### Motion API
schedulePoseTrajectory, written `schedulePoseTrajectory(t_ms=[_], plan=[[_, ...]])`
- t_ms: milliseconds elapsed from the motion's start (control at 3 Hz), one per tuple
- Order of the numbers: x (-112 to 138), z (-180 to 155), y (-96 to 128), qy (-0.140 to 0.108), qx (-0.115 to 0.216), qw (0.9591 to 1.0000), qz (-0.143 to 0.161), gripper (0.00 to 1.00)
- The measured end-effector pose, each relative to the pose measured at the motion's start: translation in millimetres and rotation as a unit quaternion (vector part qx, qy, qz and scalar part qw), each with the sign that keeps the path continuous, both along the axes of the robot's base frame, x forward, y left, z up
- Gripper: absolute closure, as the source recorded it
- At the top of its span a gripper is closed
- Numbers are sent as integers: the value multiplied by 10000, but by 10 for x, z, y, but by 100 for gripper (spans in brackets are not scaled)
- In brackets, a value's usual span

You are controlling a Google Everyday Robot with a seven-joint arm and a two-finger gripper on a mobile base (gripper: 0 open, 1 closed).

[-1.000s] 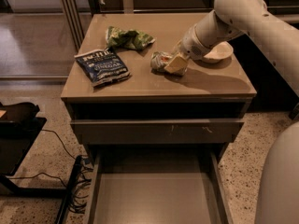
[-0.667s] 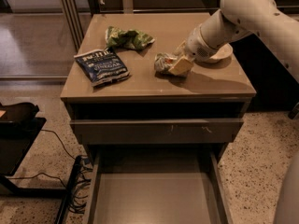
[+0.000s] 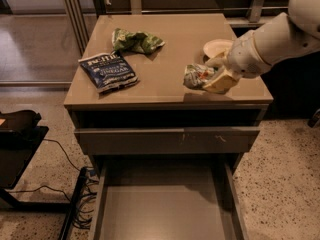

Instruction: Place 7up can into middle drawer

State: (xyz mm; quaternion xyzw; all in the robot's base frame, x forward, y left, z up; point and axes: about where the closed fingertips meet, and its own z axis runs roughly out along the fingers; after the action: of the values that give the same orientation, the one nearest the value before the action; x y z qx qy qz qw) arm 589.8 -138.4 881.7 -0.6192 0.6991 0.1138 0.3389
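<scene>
The 7up can [image 3: 195, 76], dented, silvery white and green with a red spot, is at the front right of the tan cabinet top [image 3: 165, 64]. My gripper [image 3: 216, 74] reaches in from the right and is shut on the can's right end, with one cream finger above it and one below. The can lies tilted on its side, just over the cabinet top near the front edge. The middle drawer [image 3: 165, 209] is pulled open below, its flat taupe-grey floor bare.
A green wrinkly snack bag [image 3: 136, 40] and a dark blue chip bag [image 3: 107, 70] lie on the left of the top. A white bowl [image 3: 215, 47] sits behind the gripper. A shut drawer with a scratched front [image 3: 167, 140] is above the open one. Cables [image 3: 80, 204] lie at lower left.
My gripper has moved the can right and toward the front edge of the cabinet top. The arm has risen a little.
</scene>
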Motion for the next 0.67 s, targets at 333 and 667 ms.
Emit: schedulePoseTrajectory(t_ms=[333,667], plan=[[-545,37,-214,-206,11,9998,-38,100],[-1014,-225,-325,-162,150,9996,-163,100]])
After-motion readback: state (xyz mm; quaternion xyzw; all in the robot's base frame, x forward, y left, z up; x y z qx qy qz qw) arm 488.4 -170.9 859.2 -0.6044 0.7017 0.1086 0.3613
